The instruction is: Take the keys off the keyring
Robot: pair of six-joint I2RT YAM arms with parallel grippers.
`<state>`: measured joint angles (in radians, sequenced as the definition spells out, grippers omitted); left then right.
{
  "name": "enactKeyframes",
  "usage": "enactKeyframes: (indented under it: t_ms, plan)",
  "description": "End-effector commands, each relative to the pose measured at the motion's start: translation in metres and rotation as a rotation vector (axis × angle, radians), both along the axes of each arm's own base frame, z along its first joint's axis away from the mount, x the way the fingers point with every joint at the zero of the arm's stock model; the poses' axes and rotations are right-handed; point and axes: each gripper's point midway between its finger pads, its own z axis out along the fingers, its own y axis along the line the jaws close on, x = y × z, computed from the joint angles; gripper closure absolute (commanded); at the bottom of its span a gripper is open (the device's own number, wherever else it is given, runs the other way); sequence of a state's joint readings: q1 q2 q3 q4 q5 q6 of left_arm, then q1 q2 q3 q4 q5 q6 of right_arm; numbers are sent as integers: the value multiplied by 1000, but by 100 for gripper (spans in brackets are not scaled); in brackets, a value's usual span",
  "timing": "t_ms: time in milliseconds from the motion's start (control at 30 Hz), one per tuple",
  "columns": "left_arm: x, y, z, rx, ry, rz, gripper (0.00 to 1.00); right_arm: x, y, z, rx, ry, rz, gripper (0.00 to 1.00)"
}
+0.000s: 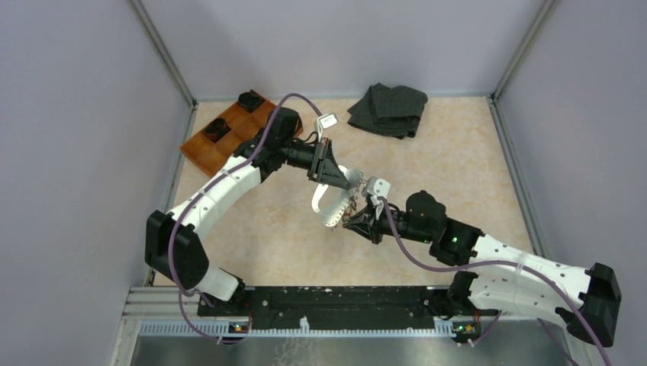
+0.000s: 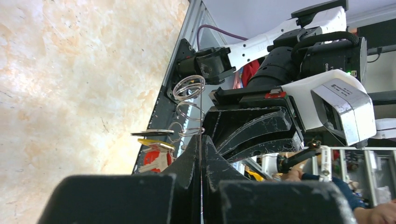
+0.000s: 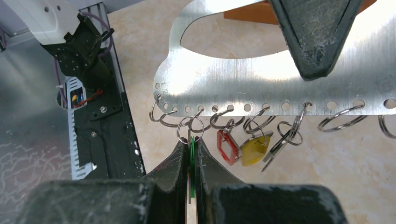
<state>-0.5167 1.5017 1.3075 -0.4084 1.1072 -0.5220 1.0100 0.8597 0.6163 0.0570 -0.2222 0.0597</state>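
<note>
My right hand (image 3: 190, 147) has its two fingers pressed together on a thin green piece (image 3: 192, 164), seen edge-on, so I cannot tell its outline. Directly above the fingertips, touching the top of that green piece, hangs the keyring (image 3: 190, 127), a small grey wire loop threaded through a hole in the lower edge of a shiny metal plate (image 3: 261, 79). More wire loops hang along the same edge to the right. From them dangle the keys (image 3: 279, 145), grey and slim, beside a red-framed tab (image 3: 226, 147) and a yellow tab (image 3: 254, 150). The plate runs out of the right wrist view on the right, so its far end is cut off. My left hand (image 2: 201, 142) is clamped shut on the plate, which its own camera shows only as a thin line between the fingers. From the top camera the loops and keys are too small to make out. Both hands meet over the middle of the desk (image 1: 458, 168). An orange tray (image 1: 200, 155) with black round objects (image 1: 217, 130) sits at the far left, and a dark cloth (image 1: 389, 110) at the far edge.
</note>
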Motion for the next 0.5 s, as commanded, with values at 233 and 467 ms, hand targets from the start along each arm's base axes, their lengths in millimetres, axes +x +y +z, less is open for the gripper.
enactKeyframes:
  t_ms: [233,467]
  plan:
    - [-8,9,31,-47,-212,2,100,2,5,17,-66,59,-26,100]
    - [-11,8,25,-37,-224,-4,100,1,11,18,-105,79,-11,100]
